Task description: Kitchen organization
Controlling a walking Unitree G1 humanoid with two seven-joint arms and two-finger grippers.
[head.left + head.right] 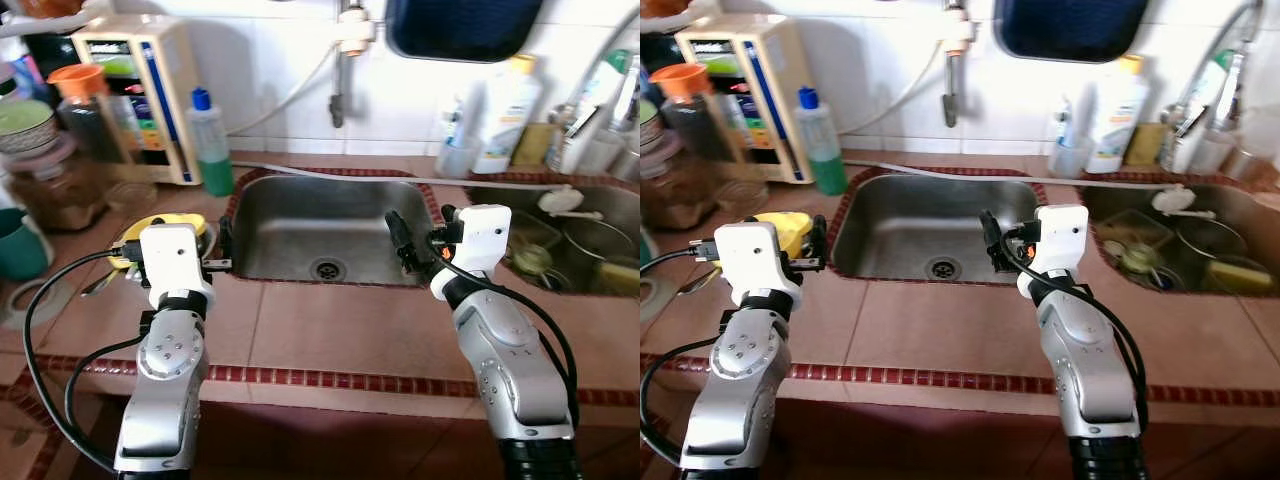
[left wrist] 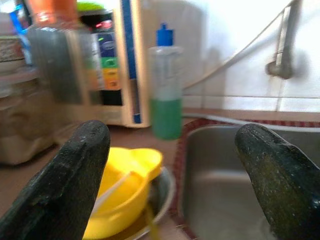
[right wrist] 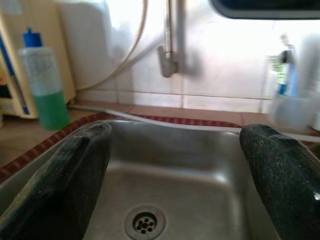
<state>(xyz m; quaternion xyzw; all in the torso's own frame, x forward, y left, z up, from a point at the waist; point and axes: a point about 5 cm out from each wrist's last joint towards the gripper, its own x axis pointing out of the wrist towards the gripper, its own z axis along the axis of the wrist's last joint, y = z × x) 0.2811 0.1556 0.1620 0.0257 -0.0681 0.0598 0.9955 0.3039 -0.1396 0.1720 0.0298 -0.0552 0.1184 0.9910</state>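
Both grippers are held apart and empty: left gripper (image 1: 222, 252) is poised over the counter edge beside the yellow bowl (image 1: 160, 232), right gripper (image 1: 402, 243) over the near rim of the left sink (image 1: 330, 225). Nothing is gripped; the task is judged barely begun. Counter (image 1: 320, 330) in front is seen bare; the left sink is empty down to its drain (image 1: 327, 268). Still to be sorted, by judgement: crowded jars (image 1: 50, 180) at far left, dishes piled in the right sink (image 1: 560, 250), the green bottle (image 1: 208, 145) by the wall. Open room is noted between the arms; the raised red tile border round each basin is an edge to be cleared.
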